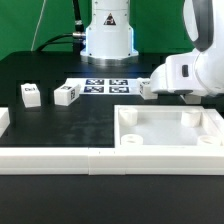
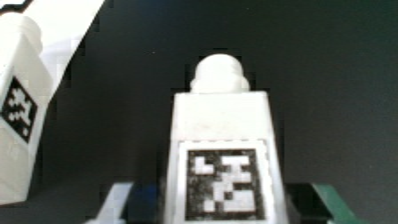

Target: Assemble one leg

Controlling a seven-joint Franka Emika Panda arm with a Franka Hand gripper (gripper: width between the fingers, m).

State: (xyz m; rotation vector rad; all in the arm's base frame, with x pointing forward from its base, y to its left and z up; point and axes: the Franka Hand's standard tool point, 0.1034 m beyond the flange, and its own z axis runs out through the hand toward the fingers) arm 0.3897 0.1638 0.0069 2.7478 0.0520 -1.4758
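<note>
- Exterior view: one white leg (image 1: 147, 88) sits at about three o'clock on the black worktop (image 1: 60, 125), right against the white arm (image 1: 195, 65) that reaches in from the exterior view's right.
- Two other legs (image 1: 30, 94) (image 1: 66, 94) stand near each other at nine o'clock, well apart from the first.
- The marker board (image 1: 108, 85) lies at twelve o'clock, in front of the robot base (image 1: 108, 35).
- A square tray-like part (image 1: 170, 143) fills five o'clock, and a long border bar (image 1: 50, 160) runs past seven o'clock.
- Wrist view: the leg (image 2: 222, 120), tag facing the camera and rounded tip pointing away, lies between the tool (image 2: 222, 205) and its two fingers (image 2: 125, 205).
- A dark sliver shows on each side, so whether the fingers pinch the leg cannot be told.
- A second tagged white piece (image 2: 22, 100) stands beside the leg, apart from it.
</note>
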